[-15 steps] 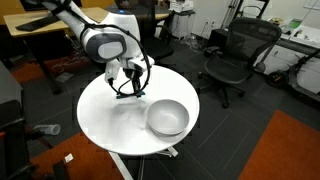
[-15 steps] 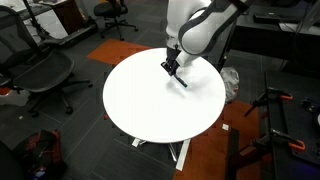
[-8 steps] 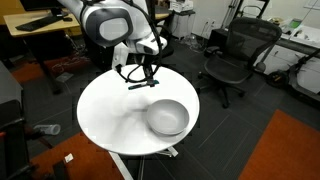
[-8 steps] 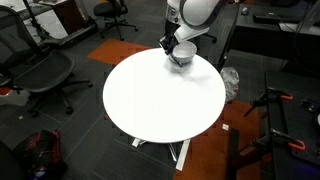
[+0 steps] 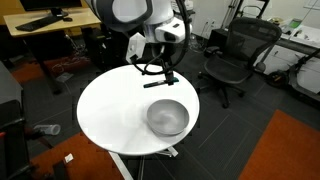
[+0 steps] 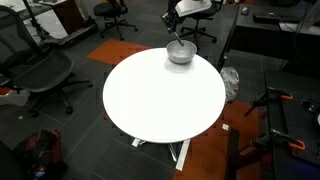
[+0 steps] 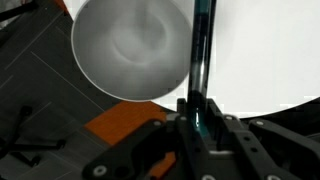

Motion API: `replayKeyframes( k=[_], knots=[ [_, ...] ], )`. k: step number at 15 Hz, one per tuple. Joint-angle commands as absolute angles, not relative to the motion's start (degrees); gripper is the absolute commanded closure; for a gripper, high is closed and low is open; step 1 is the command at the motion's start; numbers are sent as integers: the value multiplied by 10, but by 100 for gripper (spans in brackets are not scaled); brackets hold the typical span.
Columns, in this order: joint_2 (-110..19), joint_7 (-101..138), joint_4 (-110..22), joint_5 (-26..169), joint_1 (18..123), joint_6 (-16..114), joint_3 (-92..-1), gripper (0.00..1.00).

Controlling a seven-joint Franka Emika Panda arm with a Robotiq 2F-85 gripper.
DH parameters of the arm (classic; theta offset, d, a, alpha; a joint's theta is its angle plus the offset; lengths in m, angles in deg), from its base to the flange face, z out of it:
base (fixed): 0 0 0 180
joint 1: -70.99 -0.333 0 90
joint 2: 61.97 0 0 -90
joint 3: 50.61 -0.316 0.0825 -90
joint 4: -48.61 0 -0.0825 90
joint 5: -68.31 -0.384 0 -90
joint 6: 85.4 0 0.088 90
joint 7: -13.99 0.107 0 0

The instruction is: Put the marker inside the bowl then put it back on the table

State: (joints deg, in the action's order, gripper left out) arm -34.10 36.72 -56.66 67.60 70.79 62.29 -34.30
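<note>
Your gripper point(image 7: 200, 113) holds the marker point(image 7: 203, 50) between narrow jaws. The arm hangs above the round white table point(image 5: 108, 112), with the marker at the bowl point(image 7: 130, 50) rim.

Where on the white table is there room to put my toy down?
Most of the table is bare: the whole wide side away from the bowl. It's crowded only by the bowl, where the claw holds the marker up.

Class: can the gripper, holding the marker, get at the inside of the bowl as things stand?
Probably yes. The gripper, shut on the marker, hangs above and close to the bowl. The bowl looks empty and open-topped, and nothing stands between them.
</note>
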Motion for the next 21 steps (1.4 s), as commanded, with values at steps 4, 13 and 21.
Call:
replayKeyframes(
  k=[4, 13, 21],
  knots=[
    [-290, 358, -455, 678, 762, 516, -355, 95],
    [-222, 348, -385, 673, 794, 458, -364, 95],
    [-207, 343, -389, 668, 804, 455, -368, 53]
  ],
)
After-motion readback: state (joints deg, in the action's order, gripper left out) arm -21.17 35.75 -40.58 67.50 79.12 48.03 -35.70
